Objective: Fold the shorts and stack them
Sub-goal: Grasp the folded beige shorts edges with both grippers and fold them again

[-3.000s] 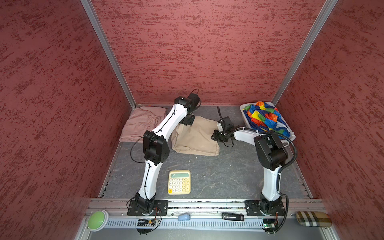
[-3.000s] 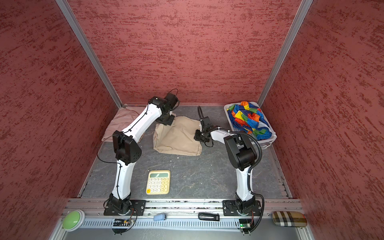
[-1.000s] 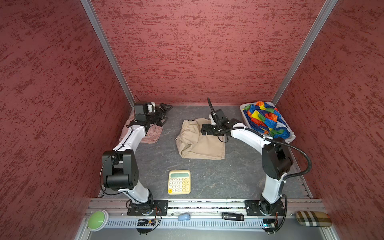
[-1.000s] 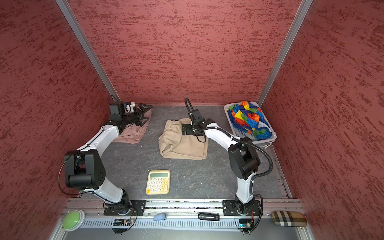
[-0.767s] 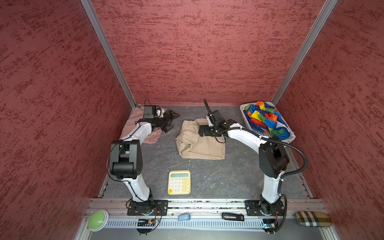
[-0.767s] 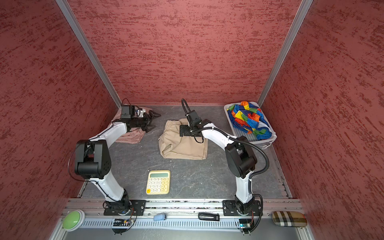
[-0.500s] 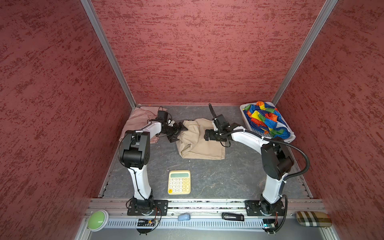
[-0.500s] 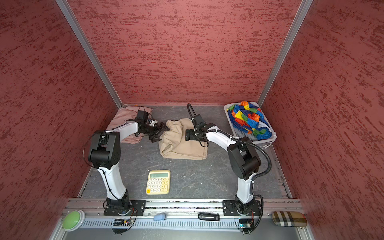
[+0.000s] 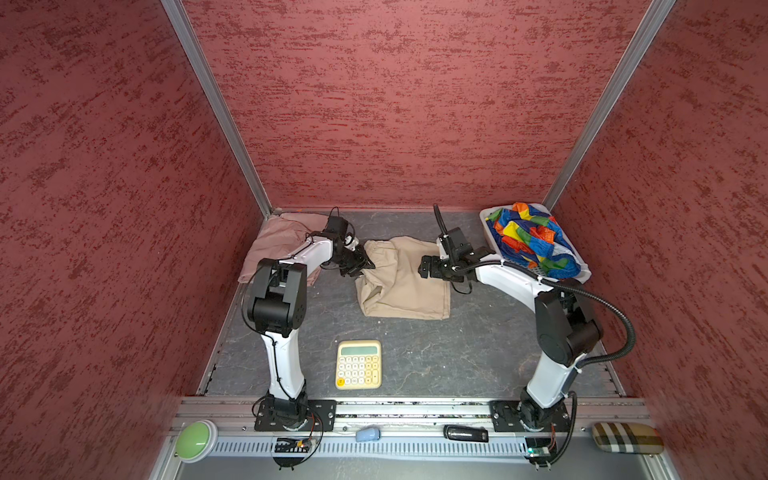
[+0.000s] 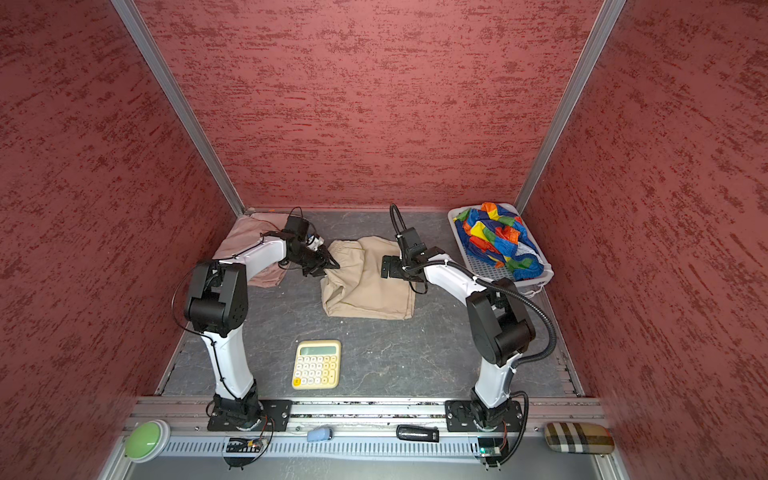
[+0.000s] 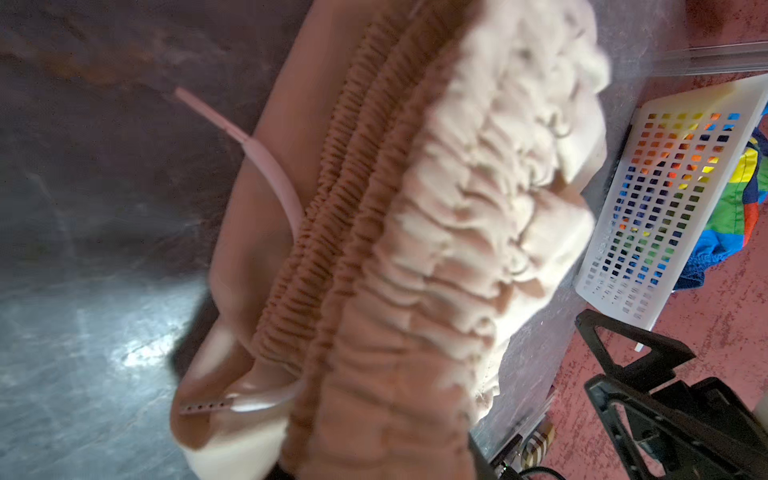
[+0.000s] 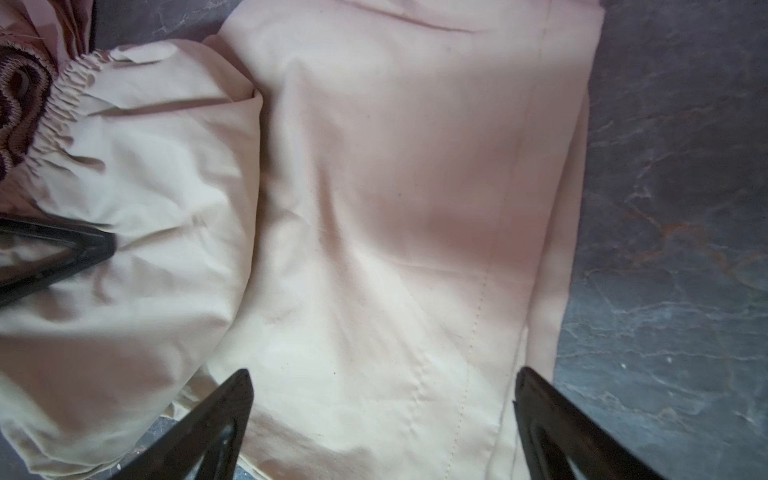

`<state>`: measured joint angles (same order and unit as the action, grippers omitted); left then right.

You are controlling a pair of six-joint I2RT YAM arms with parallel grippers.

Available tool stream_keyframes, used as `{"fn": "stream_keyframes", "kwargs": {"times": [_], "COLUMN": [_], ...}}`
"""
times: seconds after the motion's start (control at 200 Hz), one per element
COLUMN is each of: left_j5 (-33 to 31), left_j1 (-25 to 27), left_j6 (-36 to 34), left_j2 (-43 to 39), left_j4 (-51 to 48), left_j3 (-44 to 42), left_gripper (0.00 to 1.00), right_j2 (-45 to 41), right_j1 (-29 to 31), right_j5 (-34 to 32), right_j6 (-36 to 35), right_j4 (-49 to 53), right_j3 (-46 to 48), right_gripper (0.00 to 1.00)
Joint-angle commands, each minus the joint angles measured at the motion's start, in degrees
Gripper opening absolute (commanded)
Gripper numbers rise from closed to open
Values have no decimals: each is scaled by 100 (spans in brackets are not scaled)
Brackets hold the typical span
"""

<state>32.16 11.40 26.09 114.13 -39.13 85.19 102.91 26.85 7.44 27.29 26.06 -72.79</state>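
Far left, the pink shorts [image 9: 274,241] lie folded. Next, the left gripper [image 9: 365,266] is nearly closed, pinching the waistband corner of the beige shorts [image 9: 403,291] mid-table. Over their right side the right gripper [image 9: 424,270] hangs wide open, holding nothing. The rainbow shorts [image 9: 528,241] are in the basket [image 10: 486,268], far right.

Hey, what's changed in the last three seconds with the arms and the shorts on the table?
The left arm swung off the beige shorts out over the pink shorts, then back. The left claw is now at the beige waistband's left edge with fabric between its jaws, grip unclear. The right claw opened wide over the beige shorts. Pink shorts, rainbow shorts in the basket and calculator stayed put.
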Motion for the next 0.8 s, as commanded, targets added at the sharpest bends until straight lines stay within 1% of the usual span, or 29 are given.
{"fn": "stream_keyframes", "kwargs": {"times": [0.0,0.105,0.16,0.2,0.23,0.276,0.341,0.441,0.636,0.706,0.791], "left_j5": [-272,-387,-433,-431,-426,-382,-296,-282,-173,-126,-52], "left_j1": [322,582,684,751,800,887,1046,1286,1826,1978,2087], "left_j6": [-257,-275,-294,-297,-270,-213,-136,34,434,584,879], "left_j2": [-141,-125,-78,-49,-48,-64,-8,72,325,468,636], "left_j4": [-410,-706,-842,-892,-863,-753,-681,-570,-211,45,492], "left_j3": [498,903,1082,1160,1162,1129,1184,1248,1386,1387,1328], "left_gripper": [27,28,34,34,29,17,8,7,7,7,3], "right_j2": [-293,-390,-427,-452,-480,-517,-583,-768,-891,-929,-963], "right_j1": [-100,-203,-240,-260,-275,-302,-390,-572,-767,-804,-821], "right_j5": [175,277,308,310,319,343,455,707,829,969,1056], "right_j6": [91,119,119,118,110,118,164,282,322,417,489], "right_j4": [-245,-329,-345,-353,-361,-378,-453,-646,-798,-985,-1089], "right_j3": [188,339,401,436,462,507,622,872,1192,1349,1472], "right_gripper": [99,99,99,99,99,99,99,99,99,99,99]}}
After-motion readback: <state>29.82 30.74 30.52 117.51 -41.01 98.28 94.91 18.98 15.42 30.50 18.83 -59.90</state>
